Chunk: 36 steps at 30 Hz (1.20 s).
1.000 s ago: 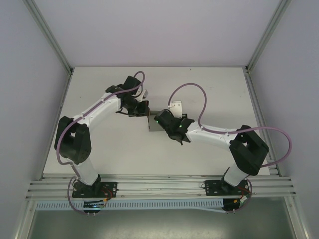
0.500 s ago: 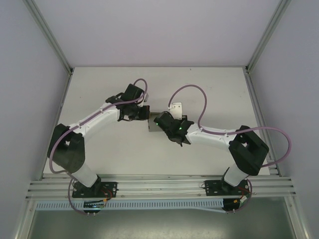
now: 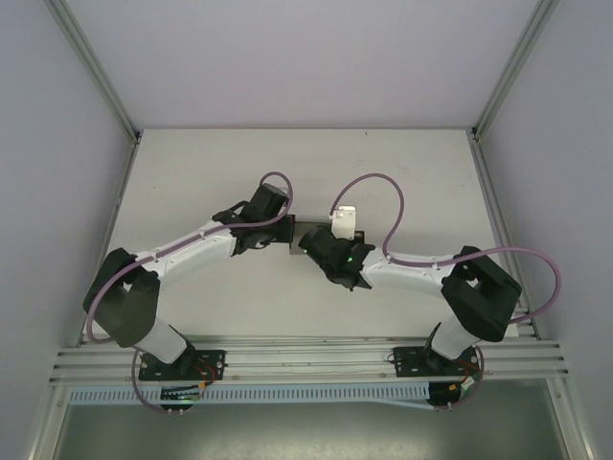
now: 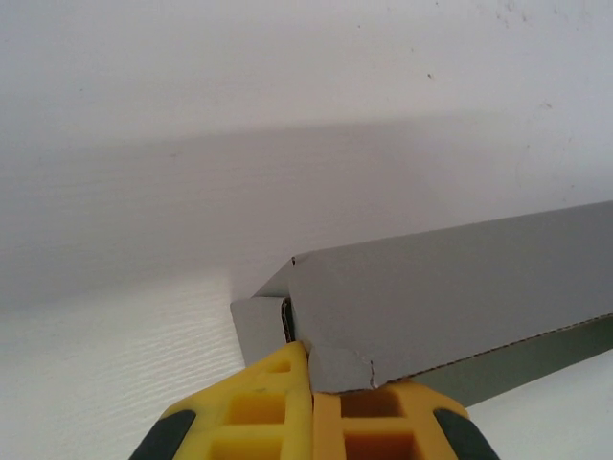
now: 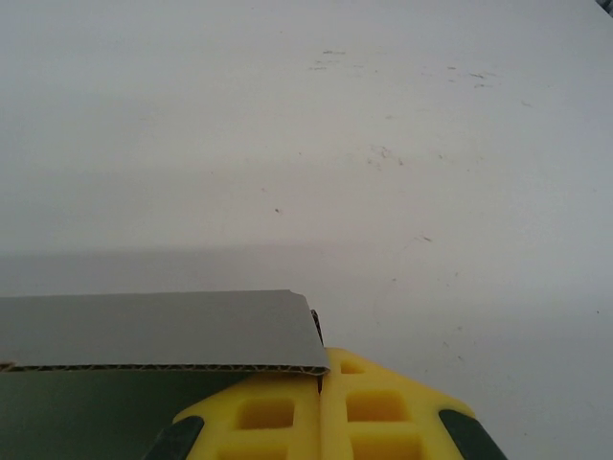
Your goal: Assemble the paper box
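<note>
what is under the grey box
The white table shows beside the lower edge of the box, which is held up above it by both grippers. The patch straight beneath and the inside are covered by its grey panels.

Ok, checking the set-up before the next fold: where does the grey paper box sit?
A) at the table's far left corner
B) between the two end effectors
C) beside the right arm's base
B: from above, the paper box lies between the left end effector and the right end effector.

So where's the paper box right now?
Top view: mid-table, centre, the paper box sits between the left gripper and right gripper, each pinching an edge.
</note>
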Motion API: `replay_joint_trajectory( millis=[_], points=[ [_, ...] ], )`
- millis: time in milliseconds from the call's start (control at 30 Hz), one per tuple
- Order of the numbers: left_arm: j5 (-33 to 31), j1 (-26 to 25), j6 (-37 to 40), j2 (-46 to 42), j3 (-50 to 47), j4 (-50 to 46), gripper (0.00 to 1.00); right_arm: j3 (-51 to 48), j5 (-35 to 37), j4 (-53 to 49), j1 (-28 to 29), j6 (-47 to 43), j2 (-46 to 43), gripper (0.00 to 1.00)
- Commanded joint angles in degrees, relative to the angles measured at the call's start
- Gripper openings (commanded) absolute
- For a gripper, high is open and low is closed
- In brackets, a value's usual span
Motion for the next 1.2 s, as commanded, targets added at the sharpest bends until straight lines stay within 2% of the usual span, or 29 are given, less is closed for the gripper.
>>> replay_joint_trajectory(
  millis=[0, 133, 300, 533, 667, 800, 1033, 1167],
  points=[
    [8.28, -2.92, -2.61, 5.87, -7.33, -11.39, 0.0, -2.57, -6.29, -1.7, 1.94, 2.23, 0.08, 0.02],
    [6.53, -3.01, -2.68, 4.75, -9.12, -10.94, 0.0, -2.84, -7.39, -3.06, 1.39, -0.27, -2.6, 0.12],
    [6.67, -3.21, -1.73, 3.45, -10.89, -7.94, 0.0, -1.98, -13.79, -3.17, -1.05, -5.54, -7.08, 0.46],
    [5.21, -3.62, -0.04, 4.99, -9.53, -8.48, 0.0, -4.22, -23.6, 0.82, -7.11, -5.27, -15.3, 0.61],
    [4.32, -3.67, 0.37, 4.84, -9.31, -8.41, 0.0, -5.96, -25.37, 2.4, -11.23, -5.52, -20.0, 0.66],
    [4.4, -3.72, 1.04, 4.03, -9.13, -7.62, 0.0, -6.59, -28.68, 2.55, -15.56, -4.33, -20.6, 0.66],
    [2.5, -3.99, 2.81, 2.07, -8.96, -7.16, 0.0, -6.98, -31.41, 0.67, -17.83, -1.8, -16.43, 0.64],
    [2.56, -4.07, 4.05, 1.21, -8.15, -7.34, 0.0, -11.13, -33.35, 1.53, -17.85, 2.73, -15.29, 0.61]
  ],
)
